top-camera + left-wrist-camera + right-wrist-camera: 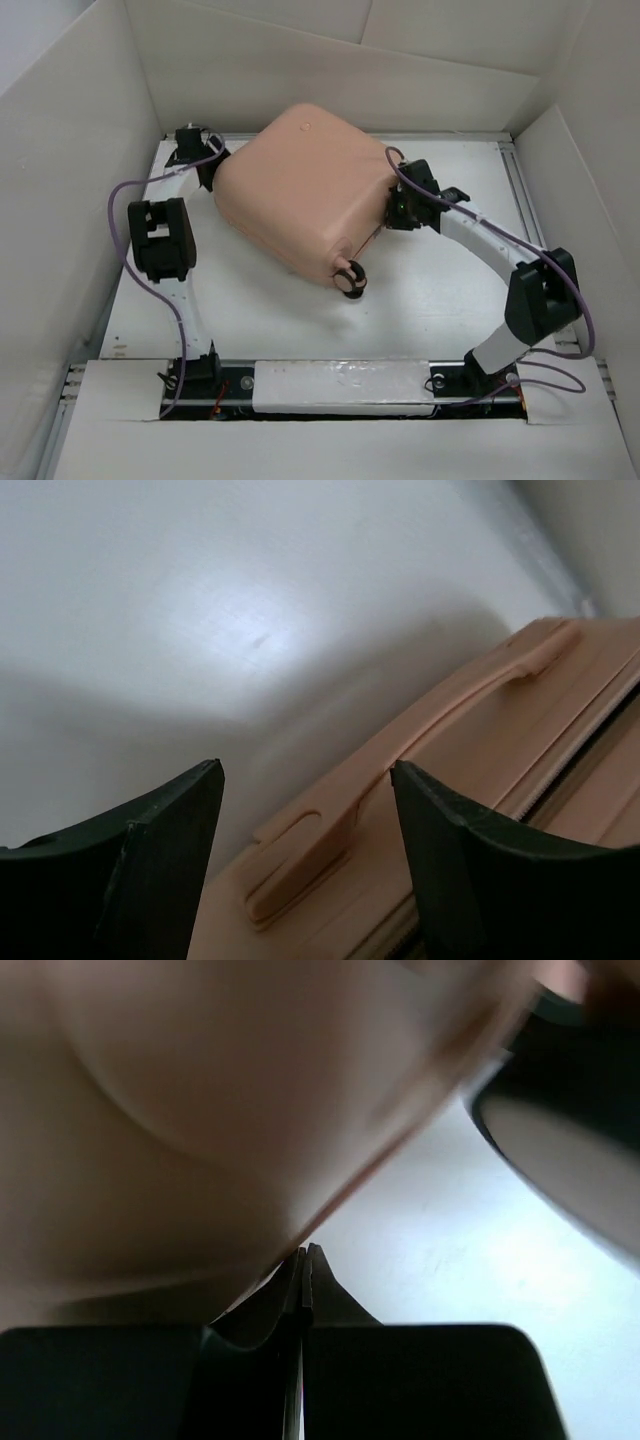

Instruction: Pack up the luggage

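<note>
Suitcase point(305, 185) seen from overhead: the peach-pink hard shell lay closed on the white table point(430, 300), turned at an angle toward the far middle of the surface. One black-and-pink wheel point(350, 280) stuck out at its nearest corner. White walls point(60, 200) stood around the table. The left arm reached along the left side to the far left corner, and the left gripper point(208, 168) sat right against the suitcase's left side. The right arm curved in from the right, with the right gripper point(393, 208) at the suitcase's right edge. From this height neither pair of fingers could be read.

The left wrist camera showed the left gripper point(305, 770) with its two black fingers point(160, 860) set well apart and nothing between them. Past them lay the side of the suitcase point(470, 780), with a moulded peach handle point(400, 775) running slantwise along it and a zipper point(570, 755) line just to the right of the handle. The pale table point(220, 630) filled the rest of that view.

The right wrist camera showed the right gripper point(305, 1252) with its fingertips pressed together in a thin seam. Whether anything thin was pinched in that seam could not be told. The blurred curve of the suitcase point(200, 1110) filled the upper left, very close to the tips. A dark and grey shape at the upper right was too blurred to name.
</note>
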`<state>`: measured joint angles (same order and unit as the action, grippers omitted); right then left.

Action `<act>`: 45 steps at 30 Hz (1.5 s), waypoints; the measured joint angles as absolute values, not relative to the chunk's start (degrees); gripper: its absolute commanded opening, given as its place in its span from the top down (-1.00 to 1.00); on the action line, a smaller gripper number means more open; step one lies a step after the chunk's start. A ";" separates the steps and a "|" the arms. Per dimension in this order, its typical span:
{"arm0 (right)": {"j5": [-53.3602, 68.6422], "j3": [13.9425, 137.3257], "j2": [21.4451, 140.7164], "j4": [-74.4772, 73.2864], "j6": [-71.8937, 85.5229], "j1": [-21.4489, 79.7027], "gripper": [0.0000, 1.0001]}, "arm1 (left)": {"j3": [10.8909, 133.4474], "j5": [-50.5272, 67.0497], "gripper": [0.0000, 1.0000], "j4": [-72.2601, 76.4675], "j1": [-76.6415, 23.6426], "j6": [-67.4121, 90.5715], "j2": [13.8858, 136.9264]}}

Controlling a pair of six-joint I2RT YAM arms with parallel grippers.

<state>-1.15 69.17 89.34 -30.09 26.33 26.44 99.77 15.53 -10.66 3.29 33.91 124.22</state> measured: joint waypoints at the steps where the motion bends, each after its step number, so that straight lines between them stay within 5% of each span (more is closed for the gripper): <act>1: -2.11 70.85 91.20 -30.68 26.30 25.78 1.00 | 93.86 15.38 -0.21 -7.73 4.08 34.26 120.84; 6: -6.72 80.25 99.63 -28.77 25.02 22.55 1.00 | 69.91 13.65 0.21 -4.27 5.63 33.23 102.87; 17: 2.70 117.12 117.75 -27.00 23.44 19.20 0.88 | 41.89 17.54 0.05 -19.40 0.78 28.16 67.48; 23: 12.10 130.08 119.09 -30.39 24.60 21.47 0.44 | 46.94 19.79 0.02 -31.14 -2.68 28.36 56.66; 26: 14.26 117.36 108.62 -28.58 24.18 22.17 0.30 | 50.98 16.03 0.10 -32.88 -2.61 28.95 53.71; 31: 16.40 88.51 82.72 -24.95 23.09 26.11 0.21 | 52.53 11.81 1.00 -35.22 -2.57 29.69 52.31; 33: 16.88 80.05 73.63 -23.75 22.41 30.94 0.32 | 51.70 11.27 1.00 -35.66 -2.57 29.45 52.38; 35: 16.91 71.00 65.71 -20.56 22.33 36.77 0.71 | 49.41 11.35 0.96 -35.68 -2.55 29.30 52.07; 38: 16.29 58.92 57.98 -18.74 25.06 43.97 0.99 | 45.36 13.67 0.71 -35.83 -2.52 28.69 51.99; 41: 13.21 49.10 54.24 -17.52 29.74 49.10 0.95 | 43.03 17.54 0.61 -35.77 -2.52 27.90 52.01; 45: 7.81 41.93 51.05 -16.75 34.44 54.74 0.42 | 40.03 23.11 0.41 -32.99 -2.52 27.90 51.96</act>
